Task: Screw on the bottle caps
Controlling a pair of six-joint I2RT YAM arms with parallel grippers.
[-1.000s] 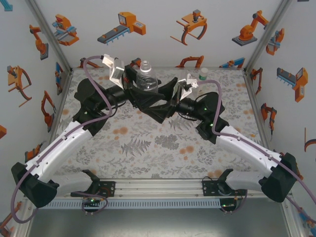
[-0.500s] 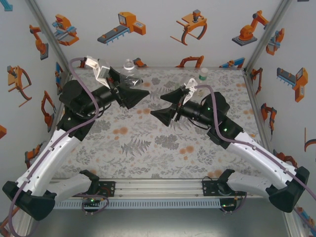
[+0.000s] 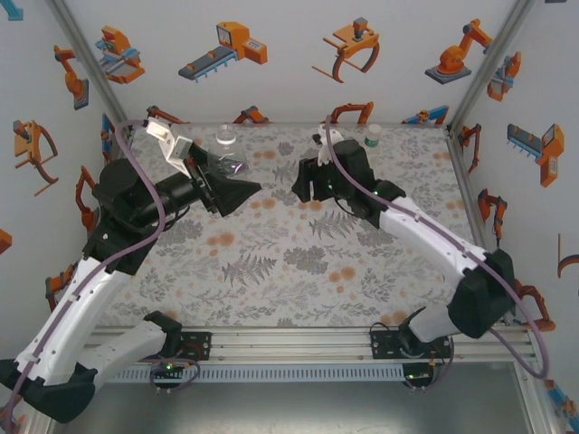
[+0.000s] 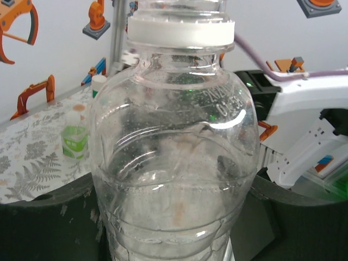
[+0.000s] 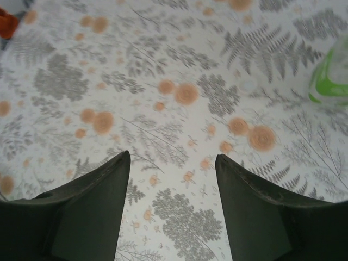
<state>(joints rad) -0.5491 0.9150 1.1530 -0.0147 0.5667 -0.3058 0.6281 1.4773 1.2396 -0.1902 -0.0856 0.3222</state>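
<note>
Left gripper (image 3: pixel 230 177): mine, closed around tall clear bottle (image 4: pixel 174 163), axis upright, white cap (image 4: pixel 180 30) on its neck. Right gripper (image 5: pixel 171 163): fingers apart, empty. Short green bottle (image 5: pixel 330 76): standing ahead-right of it; my right arm nearer.

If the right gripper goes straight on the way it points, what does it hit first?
Probably the bare patterned table cover, seen between the open jaws of the right gripper. The green bottle sits off to one side, out of that line.
</note>
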